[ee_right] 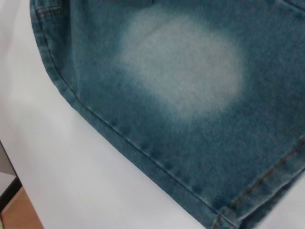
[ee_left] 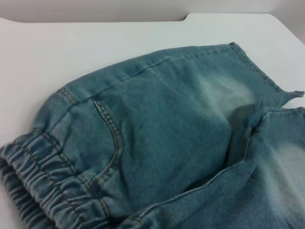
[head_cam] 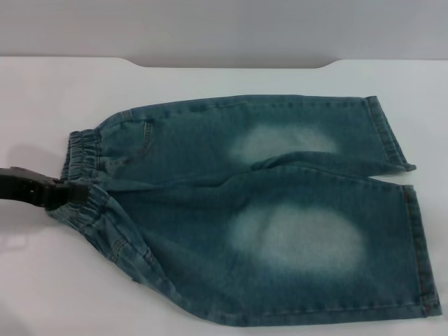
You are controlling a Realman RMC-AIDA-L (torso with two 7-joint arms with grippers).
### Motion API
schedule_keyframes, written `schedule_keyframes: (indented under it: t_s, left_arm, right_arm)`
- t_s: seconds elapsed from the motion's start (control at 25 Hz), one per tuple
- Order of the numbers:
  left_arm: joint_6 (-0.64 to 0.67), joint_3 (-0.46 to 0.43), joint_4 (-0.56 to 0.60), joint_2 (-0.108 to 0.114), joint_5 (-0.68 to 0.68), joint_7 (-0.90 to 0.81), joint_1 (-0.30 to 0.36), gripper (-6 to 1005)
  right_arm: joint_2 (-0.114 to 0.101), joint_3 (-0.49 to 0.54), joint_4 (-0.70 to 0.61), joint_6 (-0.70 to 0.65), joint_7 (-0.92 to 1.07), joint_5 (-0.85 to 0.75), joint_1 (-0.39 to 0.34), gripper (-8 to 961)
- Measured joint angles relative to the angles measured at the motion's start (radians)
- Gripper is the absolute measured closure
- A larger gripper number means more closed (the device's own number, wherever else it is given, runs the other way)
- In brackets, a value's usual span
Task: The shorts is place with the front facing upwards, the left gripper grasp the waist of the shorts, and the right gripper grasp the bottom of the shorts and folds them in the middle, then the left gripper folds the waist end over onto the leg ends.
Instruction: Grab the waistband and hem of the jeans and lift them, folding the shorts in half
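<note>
Shorts (head_cam: pixel 280 203): blue-green denim, spread flat on the white table (head_cam: pixel 70 91), faded side up; occupy the centre of the head view out to 3 o'clock. One pale patch on each leg, the larger on the near leg toward 5 o'clock, the smaller on the far leg toward 1 o'clock.

Waist (head_cam: pixel 82 175): gathered elastic band at the 9 o'clock end of the garment; a curved stitched pocket seam lies just beside it.

Bottom of the shorts (head_cam: pixel 413 217): two stitched leg hems at the 3 o'clock end, the far hem's corner slightly curled.

Left gripper (head_cam: pixel 63 190): black, entering from 9 o'clock, its tip touching the waist near the middle of the band; fabric is bunched around it. Whether it grips the band or merely rests against it cannot be told.

Right gripper: not seen in any view; its wrist camera looks onto the near leg's pale patch and side seam
</note>
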Motion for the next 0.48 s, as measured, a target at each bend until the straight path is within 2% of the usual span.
schedule_keyframes:
  t_s: [0.48]
  left_arm:
    - [0.000,0.000,0.000,-0.002,0.000,0.000,-0.007,959]
  right_arm:
    - [0.012,-0.016,0.041,0.035,-0.002,-0.001,0.023,521]
